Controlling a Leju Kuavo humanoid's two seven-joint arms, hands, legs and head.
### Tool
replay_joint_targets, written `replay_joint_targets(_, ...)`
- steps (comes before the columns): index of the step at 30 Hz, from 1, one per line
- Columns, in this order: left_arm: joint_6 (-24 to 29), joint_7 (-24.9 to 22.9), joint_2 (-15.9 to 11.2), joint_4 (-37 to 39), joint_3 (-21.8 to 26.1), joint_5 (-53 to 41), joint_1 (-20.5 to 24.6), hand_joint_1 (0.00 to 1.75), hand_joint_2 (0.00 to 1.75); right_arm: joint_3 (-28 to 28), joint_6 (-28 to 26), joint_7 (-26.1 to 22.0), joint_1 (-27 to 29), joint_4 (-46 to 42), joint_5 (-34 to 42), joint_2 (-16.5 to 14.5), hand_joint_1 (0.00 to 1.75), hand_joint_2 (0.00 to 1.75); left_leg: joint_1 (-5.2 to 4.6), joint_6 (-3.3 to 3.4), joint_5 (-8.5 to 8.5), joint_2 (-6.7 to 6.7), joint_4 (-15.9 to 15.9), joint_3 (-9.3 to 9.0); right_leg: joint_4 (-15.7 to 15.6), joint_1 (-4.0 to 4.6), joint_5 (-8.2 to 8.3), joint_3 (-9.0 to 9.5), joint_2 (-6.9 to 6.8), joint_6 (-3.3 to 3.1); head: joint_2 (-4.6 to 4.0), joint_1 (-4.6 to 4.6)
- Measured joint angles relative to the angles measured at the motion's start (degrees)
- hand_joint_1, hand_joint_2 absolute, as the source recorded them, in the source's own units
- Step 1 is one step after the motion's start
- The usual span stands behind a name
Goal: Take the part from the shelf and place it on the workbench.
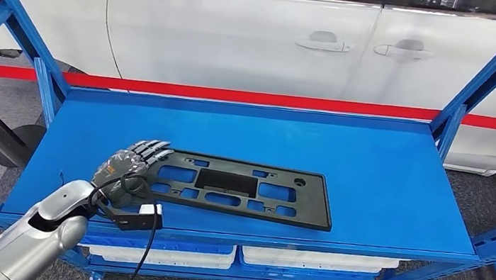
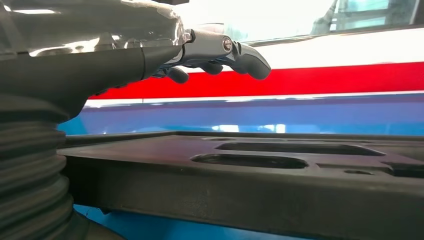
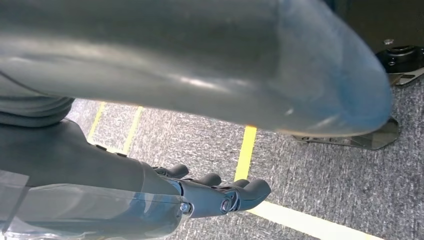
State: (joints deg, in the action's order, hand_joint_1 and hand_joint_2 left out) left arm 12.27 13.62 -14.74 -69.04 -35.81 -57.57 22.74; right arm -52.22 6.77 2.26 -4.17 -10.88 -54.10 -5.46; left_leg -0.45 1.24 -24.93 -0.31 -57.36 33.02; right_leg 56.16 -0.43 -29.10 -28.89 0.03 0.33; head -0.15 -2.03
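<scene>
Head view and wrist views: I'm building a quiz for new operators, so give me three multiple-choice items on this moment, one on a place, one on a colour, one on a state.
1. Where does the black part lie?
A. on the blue shelf's top board
B. on the floor
C. in a white bin

2. What colour is the stripe along the car behind the shelf?
A. yellow
B. red
C. green

3. What is the left hand doing?
A. hanging by the floor
B. lifting the part high above the shelf
C. at the part's end, fingers over its top face

Answers:
1 A, the part lies flat on the shelf board, toward its front edge.
2 B, a red stripe runs along the white car.
3 C, the head view shows the fingers reaching over the part's end; the left wrist view shows them above its top face. They do not grip it.
</scene>
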Motion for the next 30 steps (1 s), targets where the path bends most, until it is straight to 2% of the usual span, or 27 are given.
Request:
replay_joint_targets(14,-1.02,2.58,1.28,0.39,0.01,4.15,-0.64,0.00,1.75,-0.49,-0.51,0.13,0.00,0.00,0.01,0.00,0.00,0.00,0.00,0.00,0.00,-0.01,0.00,0.00,0.00,-0.01,0.00,0.08,-0.01,0.00,0.00,0.00)
replay_joint_targets(19,-0.94,4.73,1.54,-1.73,-0.06,6.02,-2.61,0.00,1.75,-0.90,-0.57,0.04,0.01,0.00,0.07,0.00,0.00,0.00,-0.01,0.00,0.00,-0.01,0.00,0.01,0.00,-0.01,0.00,0.06,-0.01,0.00,0.00,0.00)
replay_joint_targets(30,-0.81,5.28,1.72,-7.23,-1.58,6.75,-6.38,0.00,1.75,-1.34,-0.51,0.05,0.01,0.00,0.07,0.00,0.00,0.00,0.00,0.00,0.00,0.00,0.00,0.05,0.00,0.00,0.00,0.00,0.00,0.00,0.00,0.00)
